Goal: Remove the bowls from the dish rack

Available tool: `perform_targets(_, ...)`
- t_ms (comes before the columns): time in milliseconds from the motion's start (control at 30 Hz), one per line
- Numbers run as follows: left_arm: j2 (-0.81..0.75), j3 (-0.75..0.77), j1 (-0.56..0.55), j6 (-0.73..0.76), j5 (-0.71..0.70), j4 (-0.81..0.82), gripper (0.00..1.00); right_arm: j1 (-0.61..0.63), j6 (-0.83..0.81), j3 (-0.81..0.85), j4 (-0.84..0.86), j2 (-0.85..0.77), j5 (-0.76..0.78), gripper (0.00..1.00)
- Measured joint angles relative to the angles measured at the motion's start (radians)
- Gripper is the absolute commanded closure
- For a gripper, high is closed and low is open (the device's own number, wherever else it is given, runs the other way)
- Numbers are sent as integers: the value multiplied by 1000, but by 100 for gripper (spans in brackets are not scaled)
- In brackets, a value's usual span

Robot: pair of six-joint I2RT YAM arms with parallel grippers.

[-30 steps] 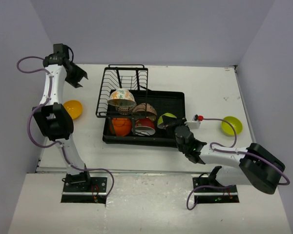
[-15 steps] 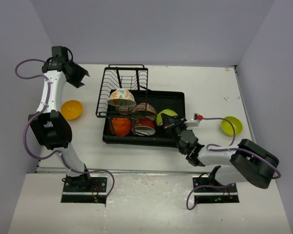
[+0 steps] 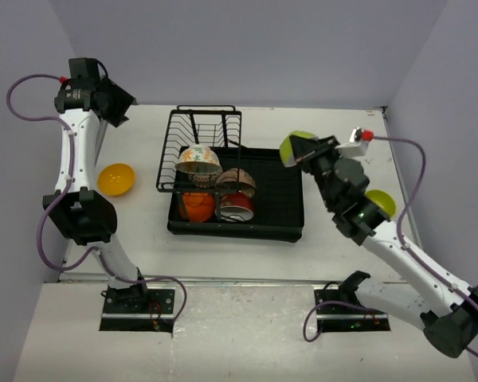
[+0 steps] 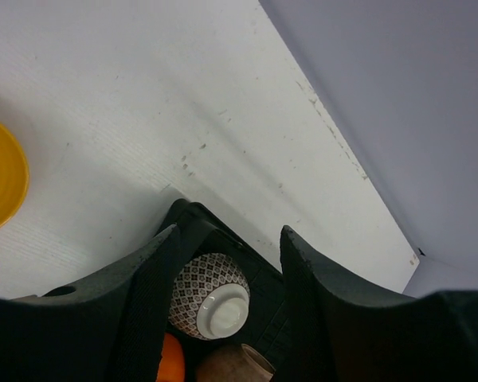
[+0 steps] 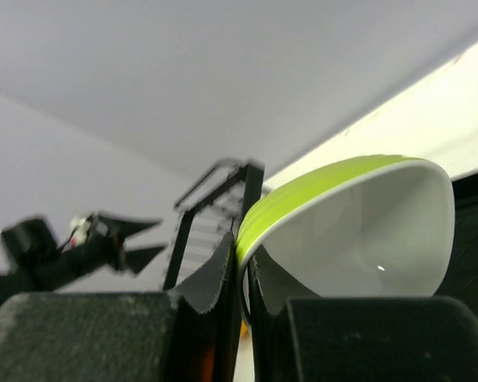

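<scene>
My right gripper (image 3: 307, 150) is shut on the rim of a lime green bowl (image 3: 295, 146) and holds it high over the right end of the dish rack's tray (image 3: 280, 208). In the right wrist view the gripper (image 5: 245, 259) pinches the bowl's wall (image 5: 350, 223). The white floral bowl (image 3: 197, 159), brown speckled bowl (image 3: 237, 181), orange bowl (image 3: 197, 205) and red bowl (image 3: 237, 207) sit in the rack. My left gripper (image 3: 114, 102) is open, empty and raised at the far left. Between its fingers (image 4: 229, 235) I see a lattice-patterned bowl (image 4: 209, 294).
A yellow-orange bowl (image 3: 116, 178) lies on the table left of the rack, also at the left wrist view's edge (image 4: 0, 183). A second lime green bowl (image 3: 382, 204) lies at the right, partly behind my right arm. The rack's wire part (image 3: 203, 135) stands at the left.
My right gripper has lifted the lime green bowl out of the tray, up and to the right. My left gripper has risen.
</scene>
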Motion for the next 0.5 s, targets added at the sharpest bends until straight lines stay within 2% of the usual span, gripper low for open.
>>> perform_targets(233,-75,7,-3,52,18,-4,48,-311,-181,482,-646,102,-99,100)
perform_targets(367,-136,29,-28,77,20,-1,45,-510,-301,597,-938,222,-141,100)
perform_targets(500,-176,55,-94,97,20,6,39,-650,-393,668,-1161,432,-153,100)
